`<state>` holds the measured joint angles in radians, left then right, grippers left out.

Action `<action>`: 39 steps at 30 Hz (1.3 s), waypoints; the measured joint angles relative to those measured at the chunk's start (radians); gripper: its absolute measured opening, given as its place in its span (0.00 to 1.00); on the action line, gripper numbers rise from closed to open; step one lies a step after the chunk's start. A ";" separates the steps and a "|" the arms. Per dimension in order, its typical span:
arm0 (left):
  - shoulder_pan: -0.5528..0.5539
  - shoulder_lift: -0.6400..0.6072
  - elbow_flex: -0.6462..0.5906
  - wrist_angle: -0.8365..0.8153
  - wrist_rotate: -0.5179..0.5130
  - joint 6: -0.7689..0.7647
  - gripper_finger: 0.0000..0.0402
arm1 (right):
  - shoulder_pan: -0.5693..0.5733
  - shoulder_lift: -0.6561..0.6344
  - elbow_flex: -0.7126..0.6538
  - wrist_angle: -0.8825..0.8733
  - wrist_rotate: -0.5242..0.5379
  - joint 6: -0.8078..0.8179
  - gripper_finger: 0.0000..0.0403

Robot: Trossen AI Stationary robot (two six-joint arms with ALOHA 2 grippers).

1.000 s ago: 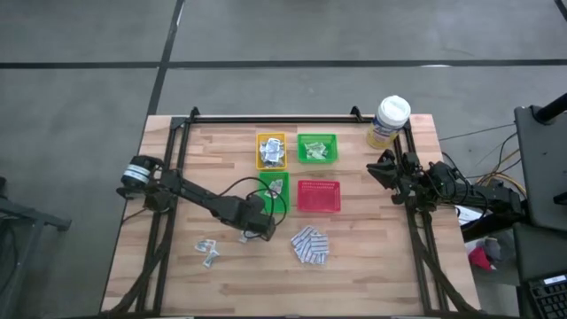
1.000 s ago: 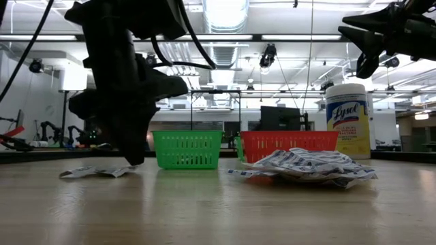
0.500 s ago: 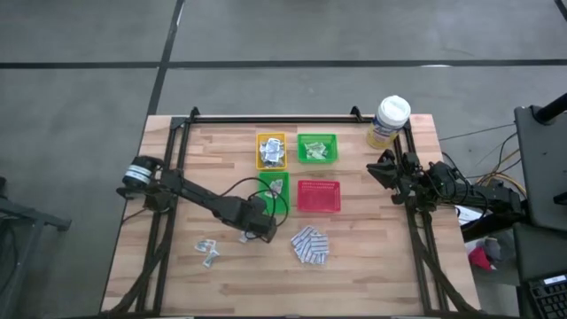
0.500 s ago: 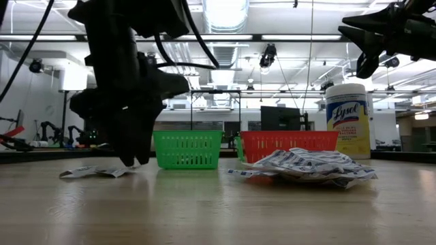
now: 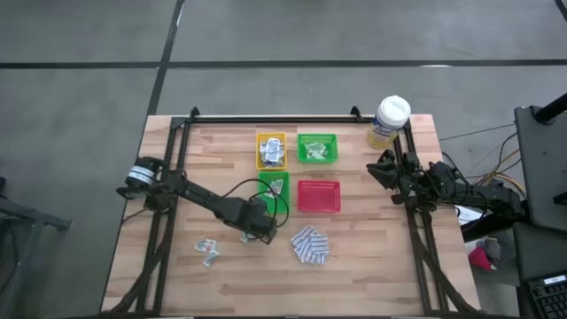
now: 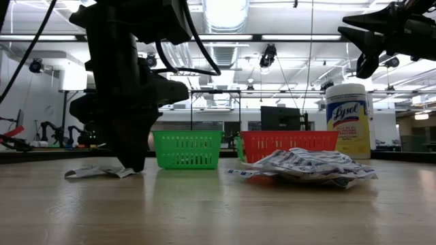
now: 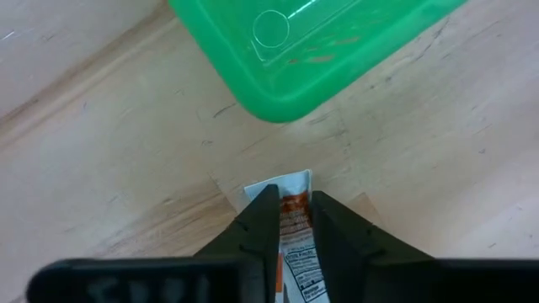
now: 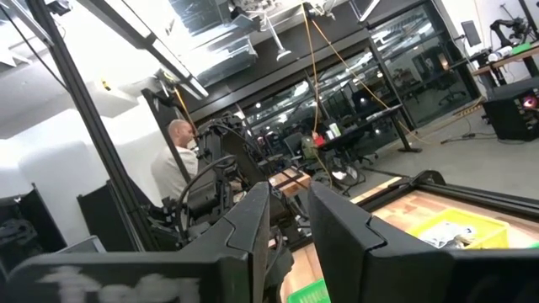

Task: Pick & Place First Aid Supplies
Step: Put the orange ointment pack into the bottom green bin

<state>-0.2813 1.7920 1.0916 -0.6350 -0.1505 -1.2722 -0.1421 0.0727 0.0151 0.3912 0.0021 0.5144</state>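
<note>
Left claw (image 7: 295, 220) down at the bench (image 5: 177, 275), just near of a green tray (image 7: 312, 50); fingers closing on a white packet (image 7: 295, 240) lying flat, it seems. More packets sit heaped (image 5: 310, 245) to its right. Right claw (image 5: 383, 170) hovers at the right edge, fingers slightly apart, empty.

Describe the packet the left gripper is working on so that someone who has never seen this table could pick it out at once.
Start from the four small trays mid-table and take the green tray beside the red tray. The left gripper reaches down just past that green tray's front corner, and the packet lies flat between its fingers. Unlike the blue-and-white pile, it is white with an orange band and small print.
</note>
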 joint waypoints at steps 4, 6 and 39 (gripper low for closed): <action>0.000 0.000 0.000 0.000 -0.005 0.000 0.11 | 0.000 0.000 0.000 0.000 0.000 0.001 0.20; 0.000 0.000 0.000 -0.001 -0.008 0.001 0.09 | 0.000 0.000 0.000 0.000 0.000 0.002 0.19; -0.006 -0.204 0.032 -0.094 -0.153 0.225 0.01 | 0.000 0.000 0.000 -0.026 0.000 0.005 0.17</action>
<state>-0.2874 1.5878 1.1240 -0.7292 -0.3031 -1.0469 -0.1421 0.0731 0.0147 0.3655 0.0021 0.5191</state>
